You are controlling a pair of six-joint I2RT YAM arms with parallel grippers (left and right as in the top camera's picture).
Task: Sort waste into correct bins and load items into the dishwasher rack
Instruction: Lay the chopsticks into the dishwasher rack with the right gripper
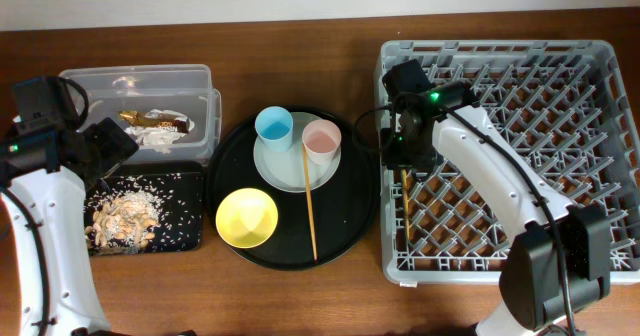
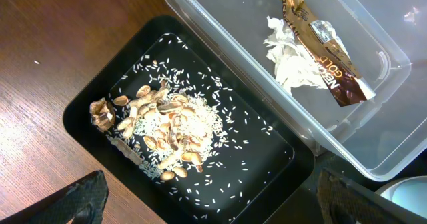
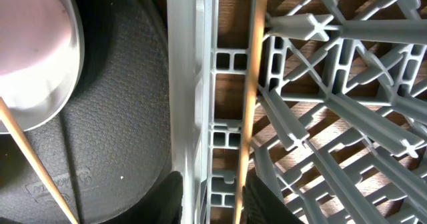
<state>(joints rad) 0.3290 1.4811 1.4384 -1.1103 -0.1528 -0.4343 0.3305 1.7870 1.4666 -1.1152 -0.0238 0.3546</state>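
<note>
The foil wrapper (image 1: 152, 124) (image 2: 327, 57) lies in the clear tub (image 1: 195, 78) (image 2: 373, 151). The food scraps (image 1: 122, 218) (image 2: 167, 127) are heaped in the shallow black tray (image 1: 195, 238) (image 2: 80, 114). My left gripper (image 1: 112, 146) (image 2: 210, 187) is open and empty above that tray's edge. The blue cup (image 1: 273, 126) and pink cup (image 1: 321, 139) (image 3: 27, 31) stand on the plate (image 1: 285, 176). The yellow bowl (image 1: 247, 217) and one chopstick (image 1: 310, 201) (image 3: 33, 157) lie beside them. My right gripper (image 1: 404, 158) (image 3: 212, 194) is open, straddling the rack's (image 1: 600, 261) (image 3: 190, 84) left wall and a second chopstick (image 1: 406, 201) (image 3: 248, 117) lying inside the rack.
The cups, plate, bowl and first chopstick rest on a large round black tray (image 1: 350, 226) (image 3: 120, 117) between the bins and the rack. Crumpled white paper (image 2: 287, 57) lies by the wrapper in the tub. Bare wooden table shows along the front.
</note>
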